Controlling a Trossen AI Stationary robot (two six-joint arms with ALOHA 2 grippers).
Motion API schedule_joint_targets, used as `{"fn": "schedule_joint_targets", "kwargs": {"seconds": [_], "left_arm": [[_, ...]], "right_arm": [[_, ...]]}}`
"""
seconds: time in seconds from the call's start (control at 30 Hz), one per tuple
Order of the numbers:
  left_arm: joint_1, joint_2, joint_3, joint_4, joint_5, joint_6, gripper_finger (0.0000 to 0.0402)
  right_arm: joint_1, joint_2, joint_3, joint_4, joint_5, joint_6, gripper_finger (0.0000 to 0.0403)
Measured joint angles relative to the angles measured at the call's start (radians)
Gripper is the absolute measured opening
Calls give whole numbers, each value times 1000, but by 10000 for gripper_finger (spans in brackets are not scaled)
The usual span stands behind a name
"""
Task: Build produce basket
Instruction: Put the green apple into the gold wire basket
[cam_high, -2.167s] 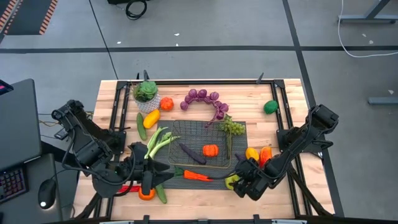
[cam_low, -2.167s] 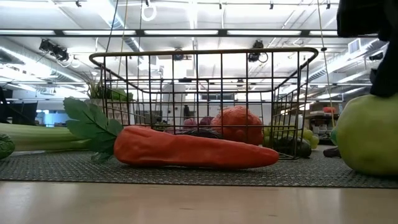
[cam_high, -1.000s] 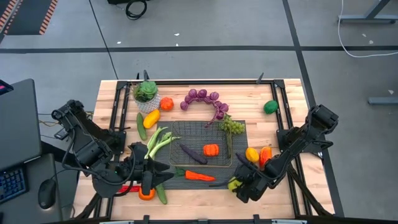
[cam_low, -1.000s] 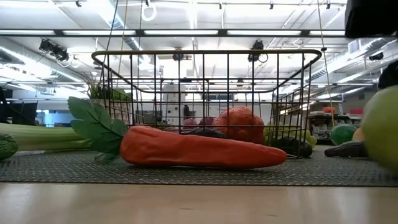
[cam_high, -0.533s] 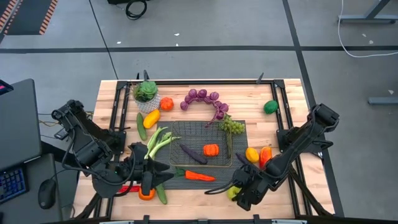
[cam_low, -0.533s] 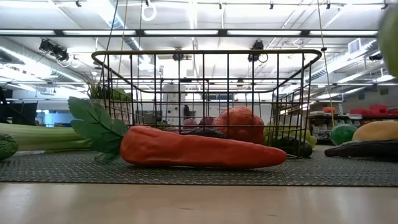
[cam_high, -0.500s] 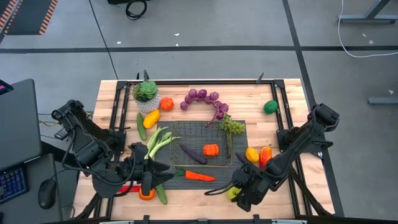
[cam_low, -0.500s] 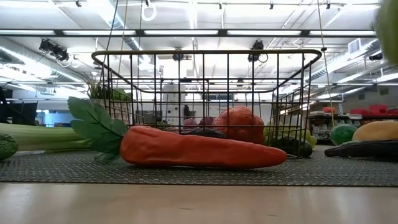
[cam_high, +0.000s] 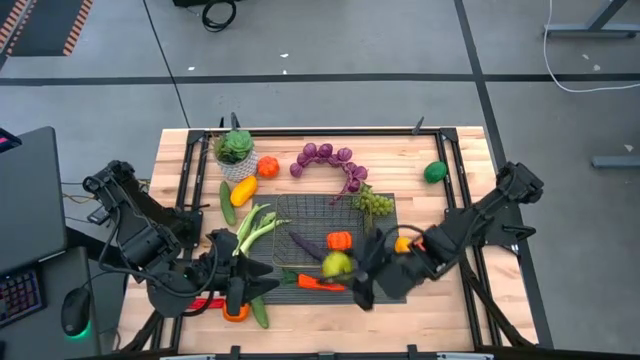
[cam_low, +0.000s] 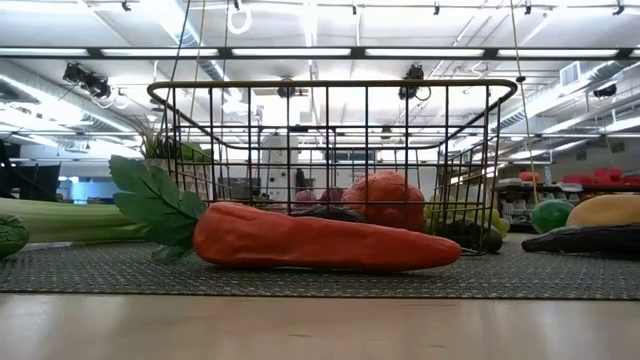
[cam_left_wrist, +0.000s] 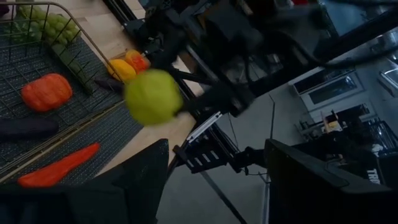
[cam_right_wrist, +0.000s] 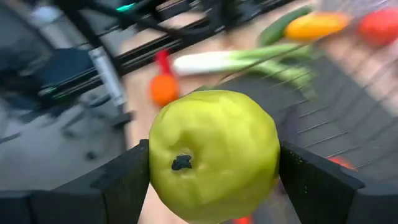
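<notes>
Right gripper (cam_high: 345, 272): holds green apple (cam_high: 337, 264) over the basket's (cam_high: 325, 232) near rim. Left gripper (cam_high: 262, 276): jaws apart, empty, beside basket.

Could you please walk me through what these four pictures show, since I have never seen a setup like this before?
These are four cameras on one two-armed robot at a wooden table. One looks straight down, one sits at table height, and one rides on each wrist. The right gripper has its jaws closed on a green apple, carried above the front edge of the wire basket; the right wrist picture shows that apple close up. The left gripper waits, jaws open and empty, at the table's front left. In the basket lie an orange fruit and an eggplant. A carrot lies on the dark mat in front, and a leek rests beside the basket.
</notes>
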Motion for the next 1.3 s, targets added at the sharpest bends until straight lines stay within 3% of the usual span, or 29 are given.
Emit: {"fn": "schedule_joint_targets", "kwargs": {"seconds": [0.53,1.0,1.3], "left_arm": [[0,-15,0,15,0,147,270],[2,-88,0,15,-1,303,270],[75,-87,0,14,-2,349,270]], "right_arm": [[-212,5,-1,-116,-62,-17,329],[-277,5,-1,-220,-105,54,329],[-301,5,-1,-246,-170,48,331]]}}
